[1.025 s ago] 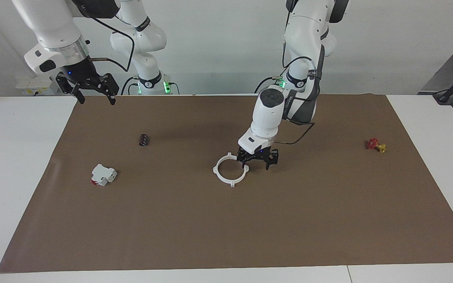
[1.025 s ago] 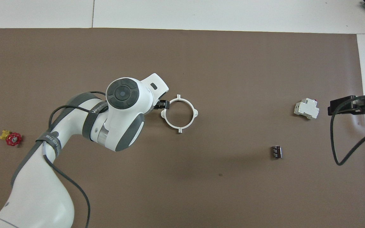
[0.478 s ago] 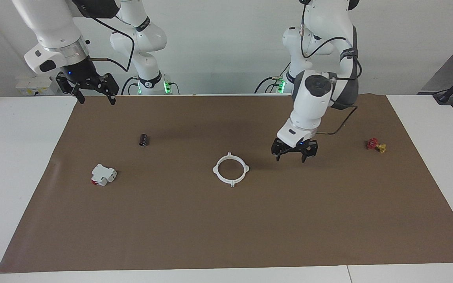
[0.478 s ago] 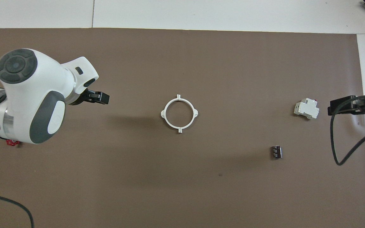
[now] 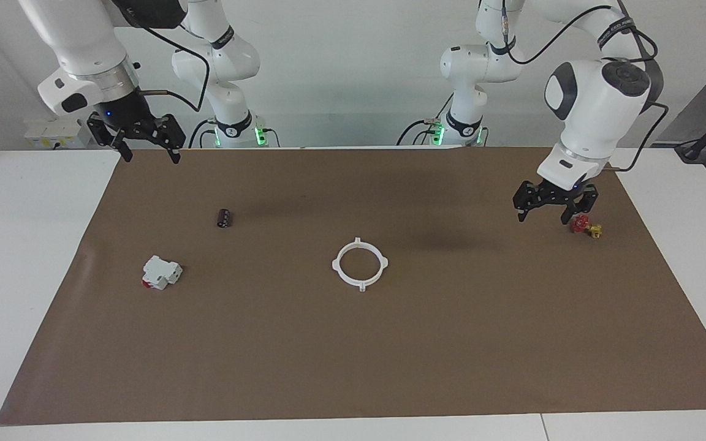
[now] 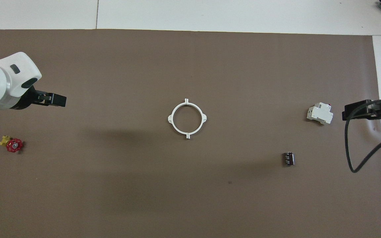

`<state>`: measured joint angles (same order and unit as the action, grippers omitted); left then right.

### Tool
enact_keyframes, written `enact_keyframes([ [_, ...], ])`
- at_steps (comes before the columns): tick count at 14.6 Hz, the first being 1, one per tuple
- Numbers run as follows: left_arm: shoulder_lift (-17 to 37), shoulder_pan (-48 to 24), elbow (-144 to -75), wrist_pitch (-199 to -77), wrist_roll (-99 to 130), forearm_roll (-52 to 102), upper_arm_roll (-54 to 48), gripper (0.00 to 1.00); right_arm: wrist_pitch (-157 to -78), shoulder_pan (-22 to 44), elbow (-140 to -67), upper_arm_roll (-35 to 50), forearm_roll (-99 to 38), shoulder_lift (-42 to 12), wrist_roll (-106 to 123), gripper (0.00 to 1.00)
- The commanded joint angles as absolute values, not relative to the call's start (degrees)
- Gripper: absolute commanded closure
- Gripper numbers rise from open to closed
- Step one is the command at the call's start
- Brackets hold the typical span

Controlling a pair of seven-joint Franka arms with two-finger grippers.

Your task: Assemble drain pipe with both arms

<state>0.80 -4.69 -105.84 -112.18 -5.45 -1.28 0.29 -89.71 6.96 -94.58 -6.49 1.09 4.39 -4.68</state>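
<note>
The drain pipe [image 5: 360, 283] lies flat in the middle of the brown mat as one white ring with small tabs, its two arcs together; it also shows in the overhead view [image 6: 187, 134]. Nothing touches it. My left gripper [image 5: 543, 217] hangs open and empty above the mat at the left arm's end, well apart from the ring and close to a small red valve; it also shows in the overhead view [image 6: 53, 99]. My right gripper [image 5: 151, 158] waits open and empty, raised over the mat's corner at the right arm's end [image 6: 362, 111].
A red-and-yellow valve [image 5: 586, 227] [image 6: 12, 144] lies at the left arm's end. A blocky white-and-red part [image 5: 161, 272] [image 6: 319, 114] and a small black cylinder [image 5: 224, 217] [image 6: 288, 158] lie at the right arm's end. White table surrounds the brown mat [image 5: 353, 355].
My left gripper has left the ring's rim, risen, and swung toward the left arm's end of the table. The ring has stayed in place. The right arm has not moved.
</note>
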Motion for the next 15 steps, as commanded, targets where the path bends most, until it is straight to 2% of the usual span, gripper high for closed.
enact_keyframes([
  [1, 1.57, -2.73, -98.21, -105.49, -7.11, -1.58, -0.26, 0.01, -88.59, 6.59, -94.66, -6.42, -0.09, 5.01, -3.78, 0.00],
  [5, 3.95, -2.29, -86.25, -94.69, -7.38, -1.41, -0.18, 0.01, -88.59, 6.59, -94.66, -6.42, -0.09, 5.01, -3.78, 0.00],
  [8, 4.22, -2.29, -81.57, -88.52, -7.38, -1.41, -0.09, 0.00, -88.59, 6.68, -94.57, -6.42, -0.09, 5.01, -3.69, 0.00],
  [10, 1.86, -2.11, -83.13, -87.63, -7.47, -1.49, 0.09, 0.00, -88.59, 6.59, -94.57, -6.42, -0.09, 5.01, -3.78, 0.00],
  [12, -1.48, -2.28, -88.65, -87.80, -7.30, -1.49, 0.26, 0.00, -88.59, 6.59, -94.66, -6.42, -0.09, 5.01, -3.78, 0.00],
  [15, -3.43, -2.11, -92.89, -88.94, -7.21, -1.49, 0.26, 0.00, -88.59, 6.68, -94.66, -6.42, -0.09, 5.01, -3.78, 0.00],
])
